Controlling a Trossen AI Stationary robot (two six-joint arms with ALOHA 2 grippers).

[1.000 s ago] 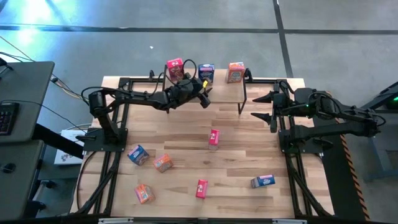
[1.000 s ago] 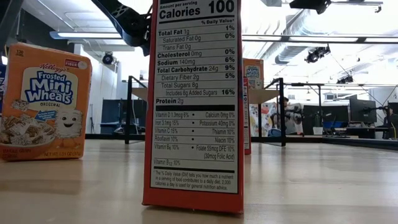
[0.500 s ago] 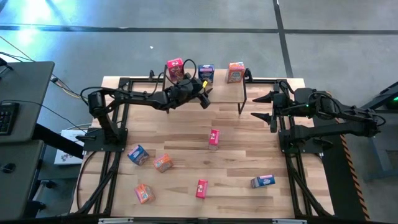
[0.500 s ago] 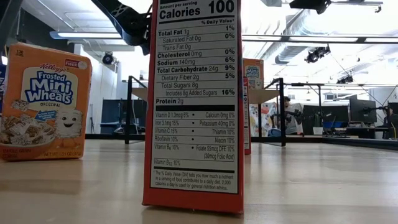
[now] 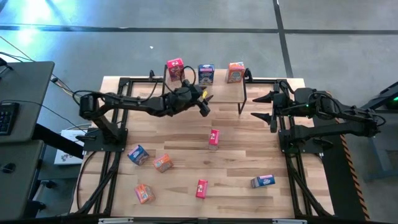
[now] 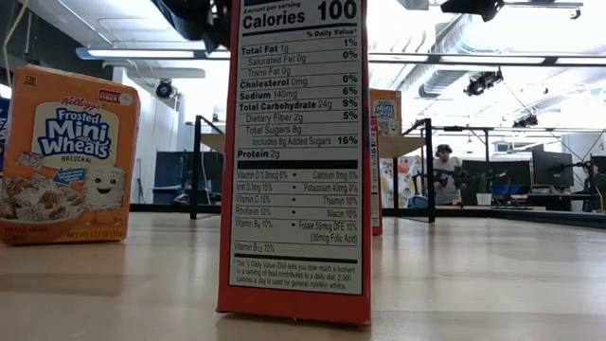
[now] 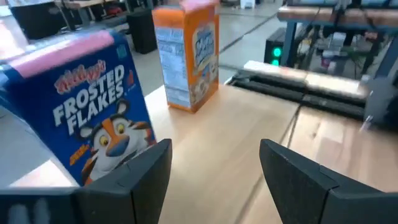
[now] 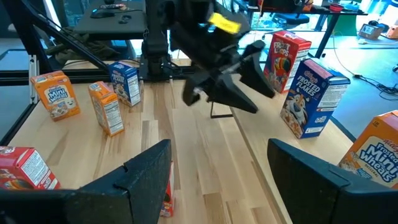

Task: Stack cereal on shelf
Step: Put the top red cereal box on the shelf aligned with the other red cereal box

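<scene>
Three cereal boxes stand upright on the shelf [image 5: 224,90] at the far edge: red [image 5: 175,68], blue [image 5: 206,74] and orange [image 5: 236,72]. My left gripper [image 5: 205,104] hovers open and empty just in front of the shelf. Its wrist view shows the blue box [image 7: 93,124] and the orange box [image 7: 186,56] past the open fingers [image 7: 214,168]. My right gripper [image 5: 256,106] waits open at the shelf's right end, touching nothing. Several more boxes rest on the tabletop, among them a red one [image 5: 214,138] and a blue one [image 5: 263,181].
Loose boxes lie at the near left: blue [image 5: 137,154], orange [image 5: 163,163], orange [image 5: 144,193] and red [image 5: 201,188]. In the low view a red box's nutrition panel [image 6: 298,161] fills the middle. A person [image 6: 442,175] stands in the room behind.
My left gripper has drawn back from the shelf toward the table's near edge, rising a little and staying open. The red box, partly covered by the arm's cable as before, still stands on the shelf.
</scene>
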